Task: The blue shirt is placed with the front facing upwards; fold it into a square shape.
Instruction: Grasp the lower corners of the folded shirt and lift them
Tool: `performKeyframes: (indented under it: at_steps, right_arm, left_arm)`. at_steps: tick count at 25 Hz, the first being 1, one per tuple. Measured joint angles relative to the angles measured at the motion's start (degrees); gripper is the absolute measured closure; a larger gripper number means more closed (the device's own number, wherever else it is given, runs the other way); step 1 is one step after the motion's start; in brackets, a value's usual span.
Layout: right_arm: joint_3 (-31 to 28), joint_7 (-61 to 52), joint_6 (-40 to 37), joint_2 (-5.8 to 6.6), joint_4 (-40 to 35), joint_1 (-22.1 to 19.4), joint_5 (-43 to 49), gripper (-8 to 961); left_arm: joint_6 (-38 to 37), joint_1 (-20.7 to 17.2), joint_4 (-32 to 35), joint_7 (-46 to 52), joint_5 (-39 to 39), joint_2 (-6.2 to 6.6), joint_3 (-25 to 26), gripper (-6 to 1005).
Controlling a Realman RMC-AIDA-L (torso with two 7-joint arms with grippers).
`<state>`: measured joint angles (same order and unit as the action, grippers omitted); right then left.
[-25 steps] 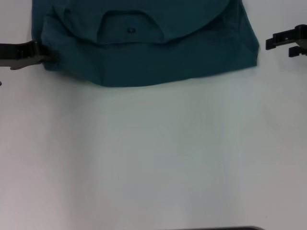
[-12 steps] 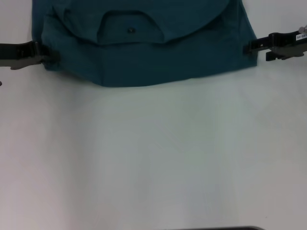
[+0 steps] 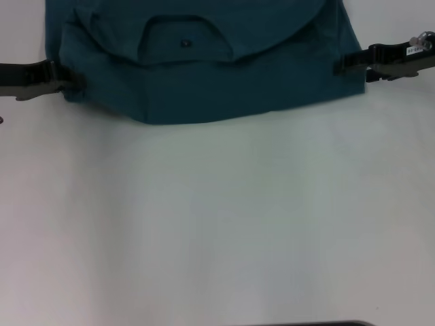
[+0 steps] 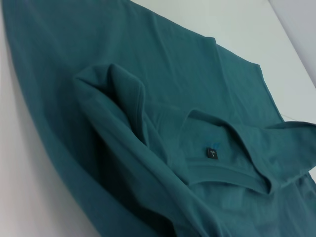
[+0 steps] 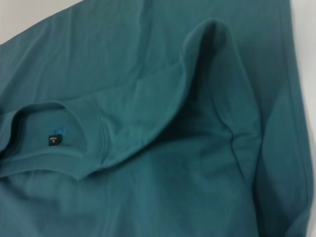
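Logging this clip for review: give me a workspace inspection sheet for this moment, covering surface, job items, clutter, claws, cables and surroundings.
Surface: white table, bare in front of the robot.
Job's things: blue shirt lies at the far edge of the head view, partly folded, with the collar and small black neck label showing; the near hem lies fairly straight.
Clutter: nothing seen.
Claws: left claw at the shirt's left edge, touching the fabric; right claw at the shirt's right edge, over the fabric. The left grips the fabric; the right is open and empty.
Cables: nothing seen.
Surroundings: a dark strip at the head view's bottom edge, not identifiable.
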<state>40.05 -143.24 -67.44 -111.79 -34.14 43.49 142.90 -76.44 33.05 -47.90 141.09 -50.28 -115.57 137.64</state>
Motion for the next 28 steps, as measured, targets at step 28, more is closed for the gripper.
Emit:
performKeyframes:
  at_steps: [28]
  right_arm:
    - [1.5, 1.6, 4.1, -2.46, 2.5, 1.5, 0.2, 131]
  left_arm:
    - [-0.6, 0.0, -0.6, 0.0, -0.1, -0.44, 0.0, 967]
